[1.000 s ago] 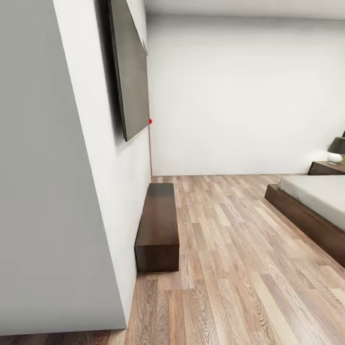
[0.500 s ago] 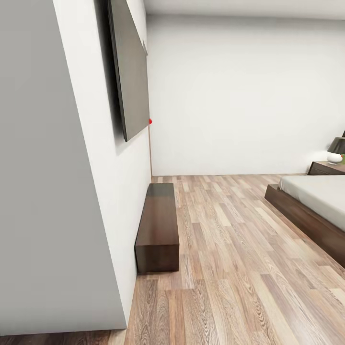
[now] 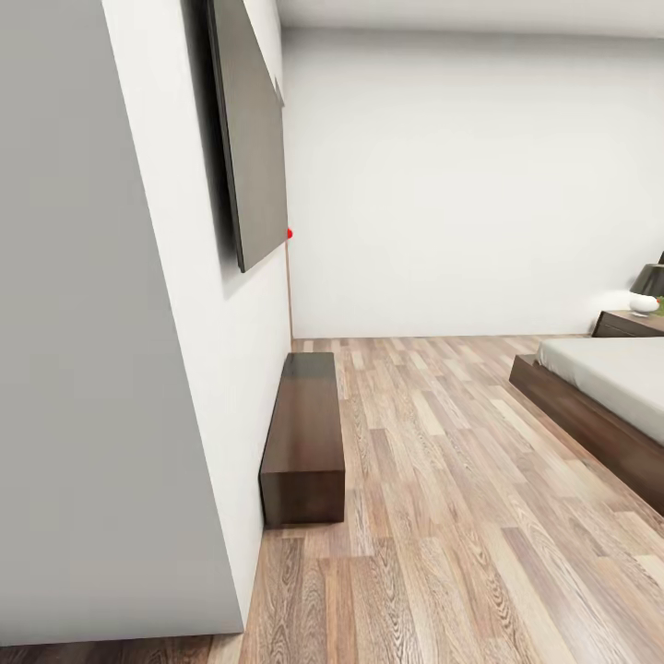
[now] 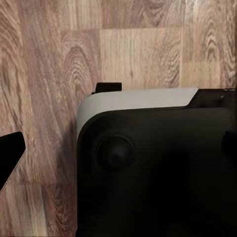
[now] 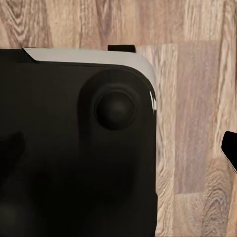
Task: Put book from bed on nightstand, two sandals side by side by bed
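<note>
The bedroom opens ahead in the head view. The bed [image 3: 604, 373], with its pale mattress on a dark wood frame, lies at the right edge. Behind it stands a dark nightstand [image 3: 627, 324] with a lamp [image 3: 648, 281] on top. The book and the two sandals are out of view. The left wrist view has one dark fingertip [image 4: 10, 155] at its edge, over plank floor and beside the robot's black base [image 4: 158, 173]. The right wrist view likewise has a dark fingertip [image 5: 230, 148] beside the base [image 5: 74, 148]. Nothing is seen held.
A grey wall corner [image 3: 92, 369] stands close on the left. A black TV [image 3: 249, 138] hangs on the white wall past it, with a long low dark bench [image 3: 304, 433] beneath. Wood plank floor [image 3: 443, 480] stretches between bench and bed.
</note>
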Motion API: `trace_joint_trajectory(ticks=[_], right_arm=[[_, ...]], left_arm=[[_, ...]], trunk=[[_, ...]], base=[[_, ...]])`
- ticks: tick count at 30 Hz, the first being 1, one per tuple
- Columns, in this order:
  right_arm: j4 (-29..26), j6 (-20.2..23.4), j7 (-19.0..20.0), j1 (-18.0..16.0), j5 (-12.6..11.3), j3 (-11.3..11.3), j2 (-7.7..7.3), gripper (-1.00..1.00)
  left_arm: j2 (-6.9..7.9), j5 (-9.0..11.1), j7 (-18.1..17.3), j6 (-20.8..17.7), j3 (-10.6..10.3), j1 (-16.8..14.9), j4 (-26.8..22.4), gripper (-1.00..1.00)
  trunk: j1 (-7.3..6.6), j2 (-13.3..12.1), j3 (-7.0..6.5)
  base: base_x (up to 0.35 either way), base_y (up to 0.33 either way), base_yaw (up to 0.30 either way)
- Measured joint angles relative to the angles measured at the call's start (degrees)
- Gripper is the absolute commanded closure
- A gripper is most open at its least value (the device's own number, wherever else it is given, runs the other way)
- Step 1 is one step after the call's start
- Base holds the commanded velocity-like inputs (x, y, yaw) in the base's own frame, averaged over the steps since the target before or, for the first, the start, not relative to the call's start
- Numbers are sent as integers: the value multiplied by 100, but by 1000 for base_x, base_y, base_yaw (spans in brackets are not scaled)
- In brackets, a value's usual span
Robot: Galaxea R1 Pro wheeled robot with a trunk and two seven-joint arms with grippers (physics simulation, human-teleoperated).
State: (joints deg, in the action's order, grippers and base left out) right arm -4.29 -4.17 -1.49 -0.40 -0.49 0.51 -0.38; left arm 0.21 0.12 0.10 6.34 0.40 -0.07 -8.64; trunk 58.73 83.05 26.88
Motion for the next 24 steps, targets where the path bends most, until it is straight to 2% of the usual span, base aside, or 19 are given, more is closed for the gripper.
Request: trace_joint_trajectory(ticks=[8, 9, 10, 11, 12, 13, 14, 15, 16, 20, 24], right_arm=[[-259, -256, -21, -32, -12, 46, -16, -100], [-576, -705, -24, -34, -22, 71, -21, -100], [-1483, -716, -25, -35, -37, 93, -29, -100], [-1872, -711, -18, -45, -155, 213, -79, -100], [-1876, -710, -16, -42, -252, 297, -110, -100], [-1885, -710, -15, -42, -351, 378, -136, -100], [-1898, -711, -14, -43, -551, 519, -174, -100], [-1912, -718, -5, -44, -916, 677, -227, -100], [-1915, -718, -1, -45, -1037, 719, -246, -100], [-1914, -737, 14, -45, -1186, 774, -252, -100], [-1914, -766, 29, -45, -1223, 789, -256, -100]], left_arm=[[-55, 17, 0, 255, -11, -10, -260, -100], [-105, 19, -1, 684, -15, -17, -590, -100], [-136, 19, 0, 727, -14, -24, -1430, -100], [-180, 19, 2, 817, -17, -40, -2576, -100], [-194, 19, 2, 867, -16, -43, -2859, -100], [-205, 20, 3, 908, -15, -41, -2851, -100], [-220, 15, 4, 968, -16, -45, -2871, -100], [-236, 9, 4, 1033, -11, -49, -2890, -100], [-241, 9, 3, 1051, -7, -50, -2891, -100], [-246, 16, 5, 1072, 1, -51, -2892, -100], [-241, 24, 6, 1082, 10, -51, -2888, -100]], trunk=[[0, 0, 0], [0, 0, 1], [0, 0, 0], [0, -1, -3], [0, 0, -2], [0, 0, -1], [0, 0, -1], [0, 0, -1], [0, 0, -1], [0, 0, -1], [0, 0, -1]], base=[[0, 0, 0], [0, 0, 0], [0, 0, 0], [0, 0, 0], [0, 0, 0], [0, 0, 0], [0, 0, 0], [0, 0, 0], [0, 0, 0], [0, 0, 0], [0, 0, 0]])
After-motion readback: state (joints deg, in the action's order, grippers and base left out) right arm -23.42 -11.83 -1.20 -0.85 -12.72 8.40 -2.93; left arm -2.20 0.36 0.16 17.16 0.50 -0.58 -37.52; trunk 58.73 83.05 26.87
